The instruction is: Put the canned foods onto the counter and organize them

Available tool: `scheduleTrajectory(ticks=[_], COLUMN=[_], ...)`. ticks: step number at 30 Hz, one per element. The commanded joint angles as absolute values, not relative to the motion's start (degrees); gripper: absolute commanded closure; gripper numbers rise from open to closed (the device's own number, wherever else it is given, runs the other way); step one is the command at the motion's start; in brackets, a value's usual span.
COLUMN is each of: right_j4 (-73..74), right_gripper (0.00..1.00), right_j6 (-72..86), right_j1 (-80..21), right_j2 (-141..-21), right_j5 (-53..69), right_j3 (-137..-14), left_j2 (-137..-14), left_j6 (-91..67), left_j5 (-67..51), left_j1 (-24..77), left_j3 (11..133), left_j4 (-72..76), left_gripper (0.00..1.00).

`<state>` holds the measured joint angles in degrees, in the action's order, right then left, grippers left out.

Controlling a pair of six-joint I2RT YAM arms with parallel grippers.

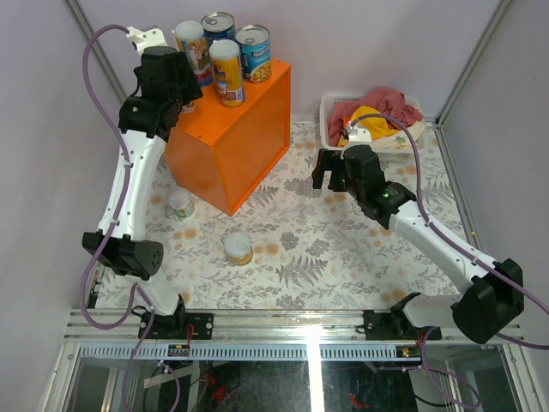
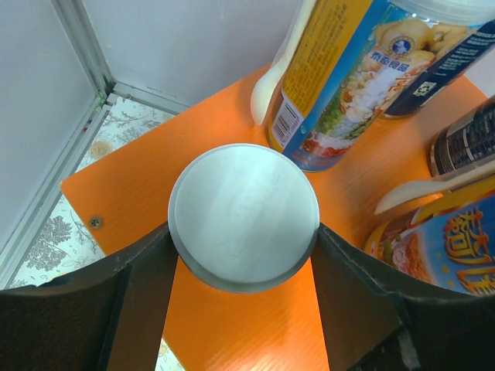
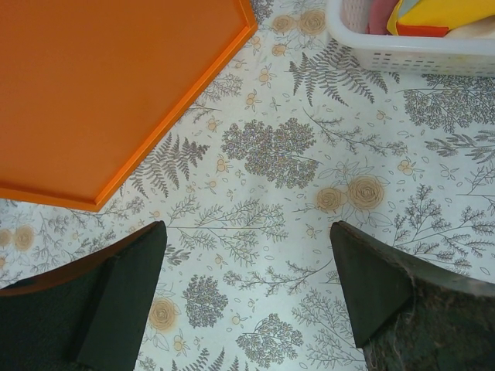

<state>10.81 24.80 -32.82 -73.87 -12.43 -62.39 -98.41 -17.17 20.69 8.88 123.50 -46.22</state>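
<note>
The overhead view hides what the left pincer holds, because the arm's black wrist covers the left corner of the large bright orange box-shaped counter. The left wrist view fills that in. A round silver-topped can stands on the orange top, and both dark fingers press against its sides, so the pincer is clamped on it. Just behind it stands a tall yellow-and-blue labelled tube, with a dark-labelled can and a colourful labelled can to the right.

Only the overhead view shows two short cans down on the floral-patterned surface: a white-topped can beside the counter's base and a yellow-labelled can nearer the arms.

The right pincer hangs spread wide with nothing between its fingers. It is above the surface, between the counter and the white plastic basket of cloths.
</note>
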Motion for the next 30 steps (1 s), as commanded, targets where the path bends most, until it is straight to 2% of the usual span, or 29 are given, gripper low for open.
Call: scheduleTrajectory(ticks=[1, 6, 27, 30], right_j4=[7.6, 7.4, 8.0, 8.2], right_gripper=[0.06, 0.06, 0.06, 0.06], right_j6=[23.7, 23.6, 23.3, 23.2], right_j1=[-33.1, -33.0, -32.5, -32.4], right_j2=[-74.2, -74.4, -74.1, -73.9], right_j5=[-12.3, -12.5, -12.8, -12.7], right_j3=[-62.5, -62.0, -61.9, -61.9], left_j2=[-98.3, -96.7, -98.5, -98.4], left_j6=[-15.8, -15.2, -14.7, -14.9], left_j5=[24.0, 26.9, 26.9, 26.2], left_j1=[8.4, 8.4, 7.9, 7.8], left_j3=[119.9, 114.1, 112.6, 112.4], left_j4=[-42.0, -36.9, -33.9, -33.5], left_gripper=[1.0, 1.0, 0.97, 0.94])
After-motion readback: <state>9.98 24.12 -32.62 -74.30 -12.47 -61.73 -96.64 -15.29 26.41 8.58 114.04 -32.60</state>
